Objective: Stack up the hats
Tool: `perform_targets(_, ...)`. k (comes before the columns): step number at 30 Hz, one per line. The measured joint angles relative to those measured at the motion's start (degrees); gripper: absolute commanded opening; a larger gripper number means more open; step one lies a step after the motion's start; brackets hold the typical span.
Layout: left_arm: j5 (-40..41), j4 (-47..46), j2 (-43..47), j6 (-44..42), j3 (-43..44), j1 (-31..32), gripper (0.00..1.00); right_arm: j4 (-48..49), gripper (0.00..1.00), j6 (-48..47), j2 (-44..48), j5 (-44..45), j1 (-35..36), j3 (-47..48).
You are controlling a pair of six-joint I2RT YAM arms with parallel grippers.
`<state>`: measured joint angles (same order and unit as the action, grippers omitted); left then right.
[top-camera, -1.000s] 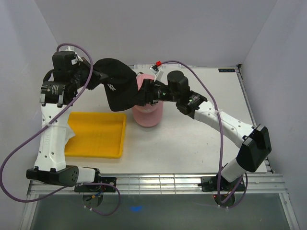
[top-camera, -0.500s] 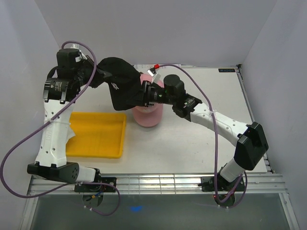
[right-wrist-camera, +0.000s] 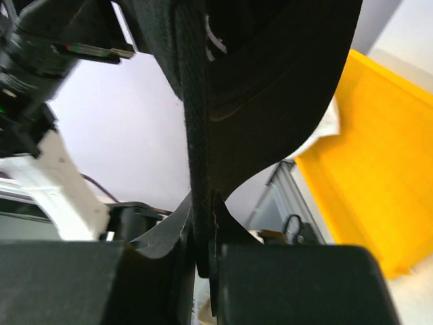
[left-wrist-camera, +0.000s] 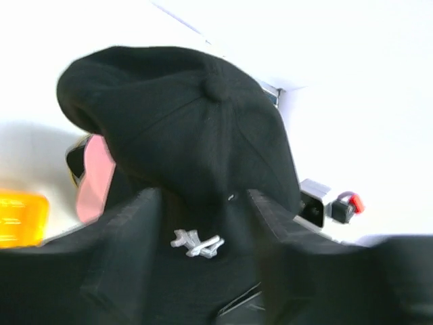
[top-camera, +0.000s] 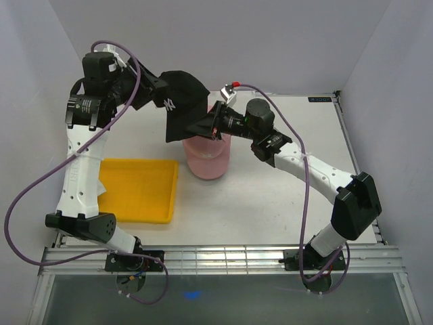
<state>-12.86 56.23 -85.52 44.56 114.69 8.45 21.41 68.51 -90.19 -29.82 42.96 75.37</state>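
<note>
- Black cap [top-camera: 181, 101], white NY logo, hung in the air betw. both arms, over the pink cap [top-camera: 206, 161] near the middle of the table [top-camera: 270, 203].
- Left gripper [left-wrist-camera: 203, 203]: fingers [left-wrist-camera: 128, 237] sat either side of the front panel w/ the logo betw. them, but it was opening, not clamped on the black cap.
- Right gripper [right-wrist-camera: 203, 252]: jaws nearly together, pinching the thin edge of the brim. Looked like a firm hold.
- Progress, my read: pink cap was down as the base, or as part of a pile. Black cap was held aloft, not yet lowered onto it. Stacking partly done at best.
- Left to do, prob.: bring black cap down over the pink crown, line up the brims, let go w/ the right gripper, then deal w/ any other caps.
- Only 2 caps were in view. Couldn't tell if more lay under the pink one. It stood tall, but whatever propped it was covered.
- In the top view the black cap hid the top of the pink crown, so touching or apart was unclear.
- Left wrist view: pink showed only as a sliver at left, yellow tray [top-camera: 135, 189] only as a blurred corner.
- Right wrist view: mostly dark brim close up, w/ the rest of the cap cropped.
</note>
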Motion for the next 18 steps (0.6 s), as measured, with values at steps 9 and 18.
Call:
perform_targets(9, 7.56, -4.04, 3.26, -0.42, 6.93, 0.04, 0.98, 13.27, 0.08, 21.07, -4.24, -2.89, -8.90, 4.79)
perform_targets(18, 12.28, -6.99, 12.41, -0.11, -1.22, 0.04, 0.98, 27.08, 0.08, 41.59, -10.64, -2.12, -13.94, 6.23)
